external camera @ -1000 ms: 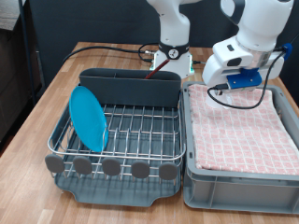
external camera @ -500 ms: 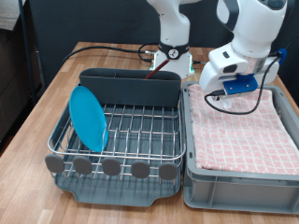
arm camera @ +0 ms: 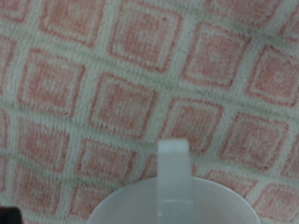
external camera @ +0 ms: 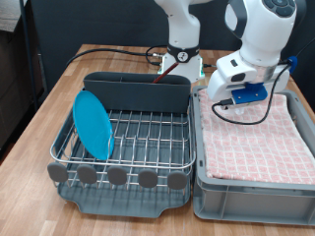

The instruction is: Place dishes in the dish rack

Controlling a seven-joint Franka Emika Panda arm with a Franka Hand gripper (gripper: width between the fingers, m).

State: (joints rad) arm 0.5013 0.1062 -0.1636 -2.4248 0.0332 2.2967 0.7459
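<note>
The round bright-blue plate (external camera: 94,124) stands on edge in the silver wire grid dish rack (external camera: 148,138), at the exterior view's left end of the grid, leaning slightly against the wires. The rack sits on a dark grey plastic tray whose tall grey back compartment (external camera: 138,90) runs along the far side. Just beside the rack, on the exterior view's right, is the grey tub (external camera: 246,192) lined with pink checked cloth (external camera: 254,143). Both rest on a brown wooden table (external camera: 59,103). The white robot arm reaches over the far left corner of the tub, and its gripper (external camera: 224,103) hangs just above the cloth there, close to the rack's back compartment. From the exterior view the fingers are largely hidden by the hand body, but they stand wide open. The wrist view looks straight onto the checked cloth at close range; a small plain white cup (arm camera: 174,194) fills the lower middle of that picture, its rim and a white handle-like tab visible, blurred. The fingers do not clasp the cup. The wooden spoon's reddish-brown handle sticks up out of the rack's back compartment in the exterior view.
</note>
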